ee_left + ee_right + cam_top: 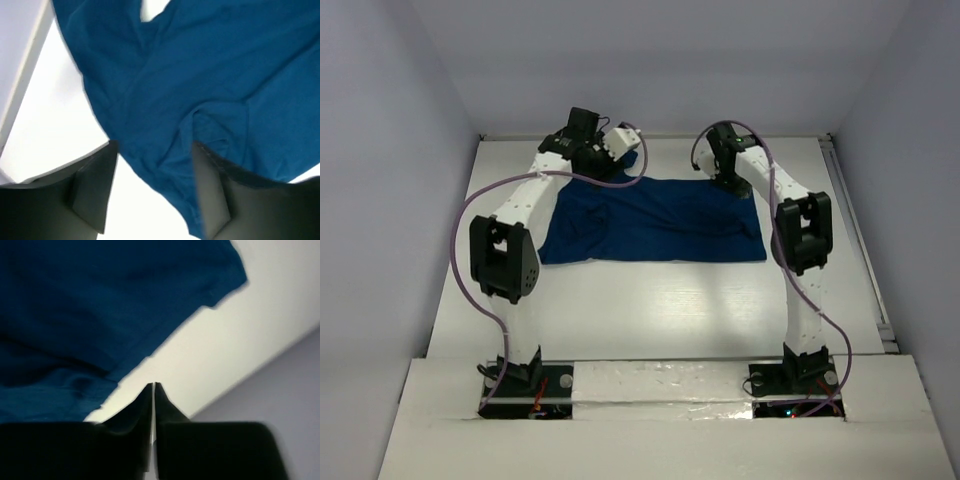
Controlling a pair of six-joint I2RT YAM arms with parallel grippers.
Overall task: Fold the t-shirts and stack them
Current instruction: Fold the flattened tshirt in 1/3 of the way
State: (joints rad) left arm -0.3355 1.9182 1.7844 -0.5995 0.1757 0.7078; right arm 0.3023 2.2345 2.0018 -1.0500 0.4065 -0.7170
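While both arms reach over to the far side of the desk [660, 310], the job looks to be already under way. The navy t-shirt [655, 220] lies spread across the middle of the desk, rumpled and folded in half once.

The left hand [154, 150] stands open over the shirt's far left corner. One finger is above bare desk and the other above cloth, with the shirt's edge running between them, and it grips nothing that I can see. The right hand [154, 386] is closed and empty, tips together, over bare desk just beside the shirt's far right edge.

I'd judge they have just brought the shirt over to the far edge in a first fold. For the next fold, the right hand needs to open. Both should leave the far edge where it lies and move back to the shirt's near side.
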